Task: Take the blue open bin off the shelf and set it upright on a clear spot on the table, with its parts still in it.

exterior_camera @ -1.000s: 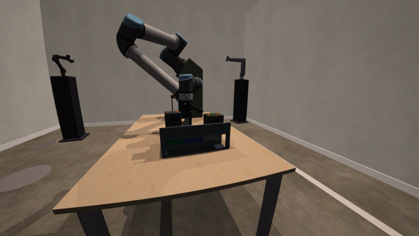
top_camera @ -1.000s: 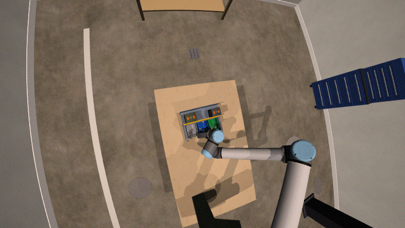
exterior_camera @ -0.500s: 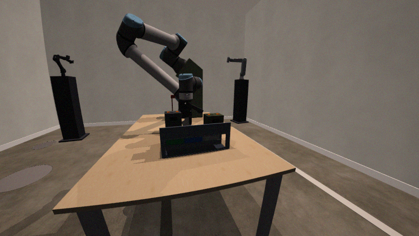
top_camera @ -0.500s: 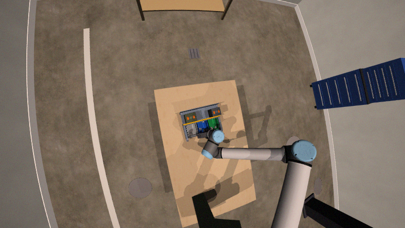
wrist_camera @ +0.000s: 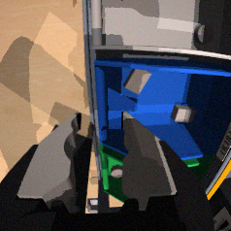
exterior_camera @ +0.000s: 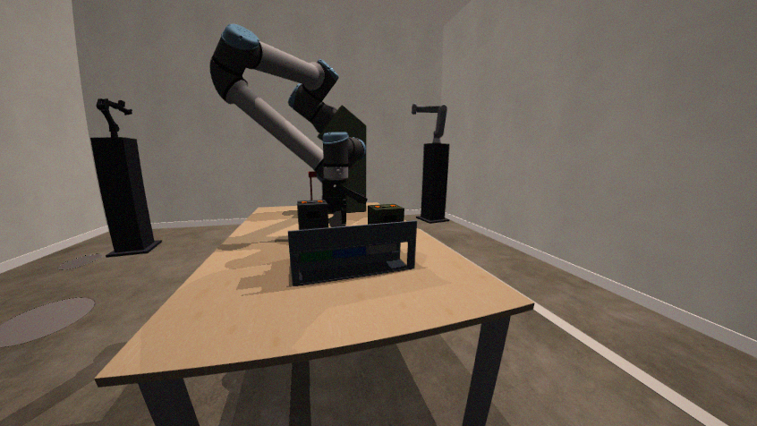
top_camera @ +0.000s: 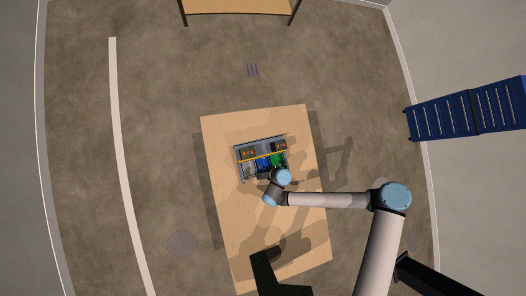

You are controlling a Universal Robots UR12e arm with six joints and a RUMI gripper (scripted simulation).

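Observation:
The blue open bin (top_camera: 262, 163) (wrist_camera: 146, 97) stands in the middle of the lower level of a small grey shelf (top_camera: 242, 176) (exterior_camera: 317, 241) on the table (top_camera: 220, 129) (exterior_camera: 264, 318). Through the shelf's back the bin shows in the exterior view (exterior_camera: 349, 252). Two grey parts (wrist_camera: 137, 80) (wrist_camera: 181, 113) lie inside it. My gripper (wrist_camera: 101, 113) (exterior_camera: 338, 211) hangs at the shelf's front, partly open. One finger is inside the bin and the other is outside its front wall. A strip of table shows between the outer finger and the shelf edge.
A green bin (top_camera: 276, 158) (wrist_camera: 107, 184) and a grey bin (top_camera: 248, 166) (wrist_camera: 141, 21) flank the blue one. Two dark boxes with orange tops (top_camera: 247, 150) (top_camera: 279, 145) sit on the shelf's top. Black pedestals (exterior_camera: 124, 196) (exterior_camera: 434, 180) stand beyond the table.

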